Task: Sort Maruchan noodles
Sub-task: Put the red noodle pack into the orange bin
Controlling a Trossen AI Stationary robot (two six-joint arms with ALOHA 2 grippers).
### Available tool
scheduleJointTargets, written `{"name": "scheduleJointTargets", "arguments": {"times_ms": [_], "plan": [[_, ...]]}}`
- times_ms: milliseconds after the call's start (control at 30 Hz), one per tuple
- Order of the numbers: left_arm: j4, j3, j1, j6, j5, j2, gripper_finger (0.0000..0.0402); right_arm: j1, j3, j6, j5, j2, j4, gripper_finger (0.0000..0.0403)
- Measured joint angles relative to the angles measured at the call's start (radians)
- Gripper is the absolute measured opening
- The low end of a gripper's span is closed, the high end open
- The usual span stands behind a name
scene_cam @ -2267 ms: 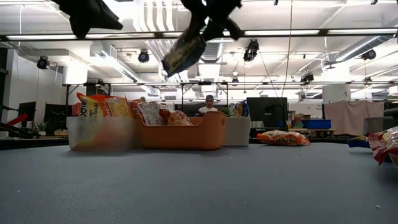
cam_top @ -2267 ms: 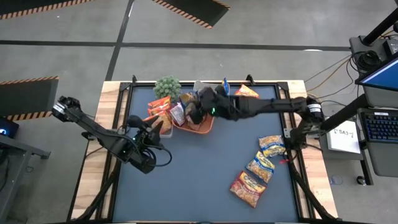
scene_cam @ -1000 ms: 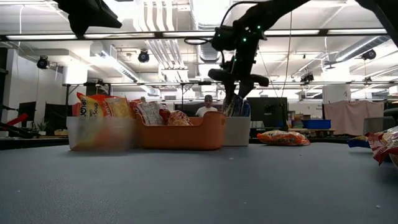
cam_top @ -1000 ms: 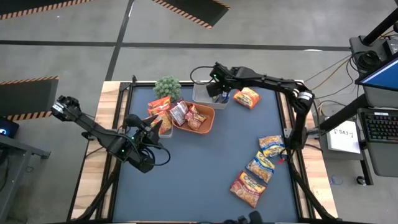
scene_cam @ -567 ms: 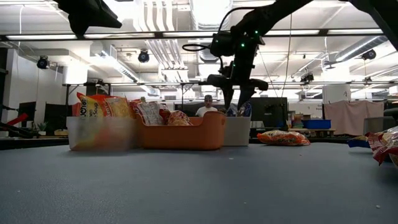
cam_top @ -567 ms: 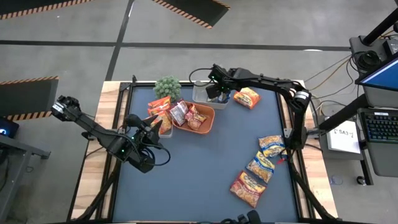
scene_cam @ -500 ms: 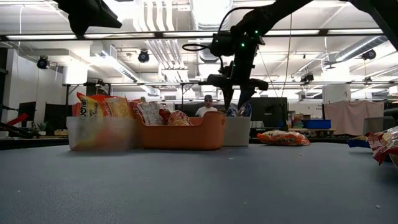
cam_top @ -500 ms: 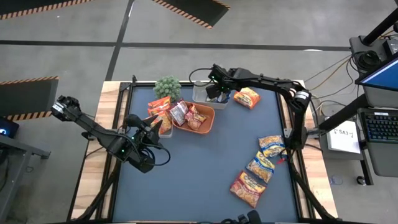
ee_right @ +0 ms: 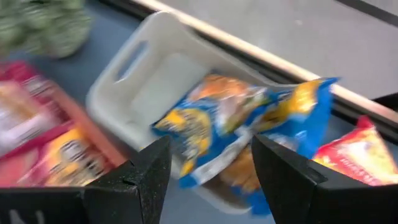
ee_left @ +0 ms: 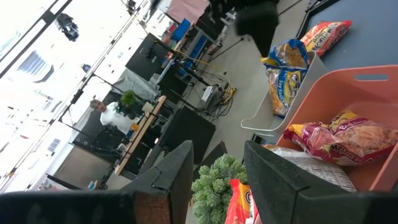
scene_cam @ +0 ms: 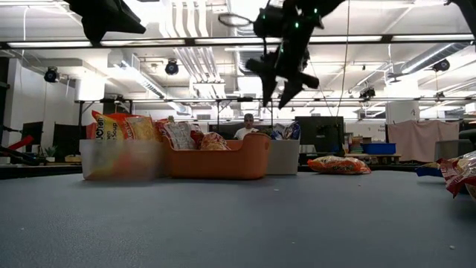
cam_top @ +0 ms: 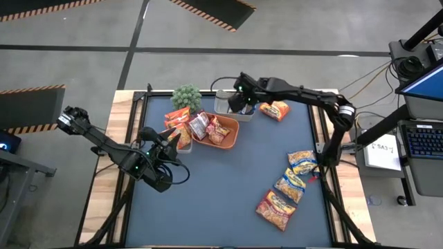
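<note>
My right gripper (cam_top: 241, 99) (scene_cam: 277, 93) hangs open above the white tub (cam_top: 228, 105) at the table's far edge. In the right wrist view its fingers frame a blue-and-yellow packet (ee_right: 249, 124) that leans on its edge in this tub (ee_right: 155, 81). Red packets (cam_top: 211, 129) sit in the orange tray (cam_top: 230, 137). Orange packets (cam_top: 176, 119) stand in the clear tub (scene_cam: 119, 160) on the left. One orange packet (cam_top: 275, 109) lies flat beside the white tub. Three more packets (cam_top: 290, 185) lie near the right edge. My left gripper (cam_top: 174, 142) (ee_left: 217, 152) waits open by the clear tub.
A small green plant (cam_top: 186, 95) stands at the far edge, left of the white tub. Bare blue mat (cam_top: 221, 194) spreads over the middle and the near half. A person (scene_cam: 249, 126) sits far behind the table in the low view.
My right gripper has risen straight up from the white tub, where it stood low among the packets a second ago. The blue-and-yellow packet stays behind in the tub.
</note>
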Motion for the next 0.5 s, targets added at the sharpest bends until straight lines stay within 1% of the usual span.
{"name": "scheduleJointTargets", "arguments": {"times_ms": [100, 267, 400, 500], "plan": [[0.000, 0.000, 0.000, 0.000, 0.000, 0.000, 0.0127, 0.073, 0.000, 0.001, -0.007, -0.021, -0.010, 0.0210], [0.000, 0.000, 0.000, 0.000, 0.000, 0.000, 0.0127, 0.202, 0.000, 0.044, -0.103, -0.039, -0.087, 0.0210], [0.003, 0.000, 0.000, 0.000, 0.000, 0.000, 0.0127, 0.299, 0.000, 0.107, -0.199, -0.039, -0.202, 0.0210], [0.004, 0.000, 0.000, 0.000, 0.001, 0.000, 0.0127, 0.374, 0.000, 0.174, -0.239, -0.037, -0.314, 0.0206]]}}
